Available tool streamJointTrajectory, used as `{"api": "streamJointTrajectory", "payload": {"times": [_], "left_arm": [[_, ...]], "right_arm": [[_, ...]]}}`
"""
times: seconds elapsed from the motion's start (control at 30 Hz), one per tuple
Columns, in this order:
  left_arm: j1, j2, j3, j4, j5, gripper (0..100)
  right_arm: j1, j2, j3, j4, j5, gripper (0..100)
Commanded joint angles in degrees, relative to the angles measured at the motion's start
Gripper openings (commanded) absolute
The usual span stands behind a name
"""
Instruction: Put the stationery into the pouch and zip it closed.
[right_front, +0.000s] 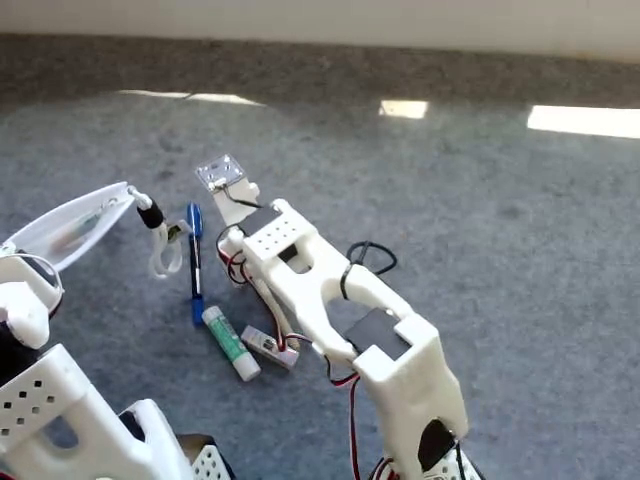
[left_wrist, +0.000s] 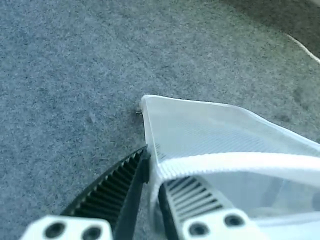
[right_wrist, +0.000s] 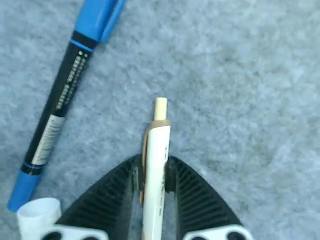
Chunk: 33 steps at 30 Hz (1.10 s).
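At far left, we see the left end effector (left_wrist: 152, 167) clamped on the edge of the translucent pouch (right_front: 75, 225), held out over the grey surface (right_front: 480, 200). Something coloured inside the pouch is too blurred to name. Next lie a blue pen (right_front: 195, 262), a green-and-white glue stick (right_front: 230, 343) and a small block (right_front: 268, 345) we cannot identify. The right end effector (right_wrist: 152, 161) grips a white pen (right_wrist: 156, 137), its lower length cut off by the frame.
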Motion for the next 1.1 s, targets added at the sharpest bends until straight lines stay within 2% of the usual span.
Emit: {"api": "streamJointTrajectory", "payload": {"times": [0.0, 0.3, 0.67, 1.07], "left_arm": [[-0.5, 0.0, -0.8, -1.8, 0.8, 1], [-0.2, -0.4, -0.9, -1.6, 0.8, 1], [-0.1, -0.4, -0.9, -1.8, 0.8, 1], [2.0, -0.2, -0.8, -1.6, 0.6, 1]], "right_arm": [[0.3, -0.2, -1.9, 4.4, -0.3, 0.5], [1.5, -7.0, -1.6, 11.2, -0.2, 0.5], [1.4, -18.9, 3.4, 11.4, -0.5, 0.5], [1.1, -42.9, 16.3, 10.3, -0.4, 0.5]]}}
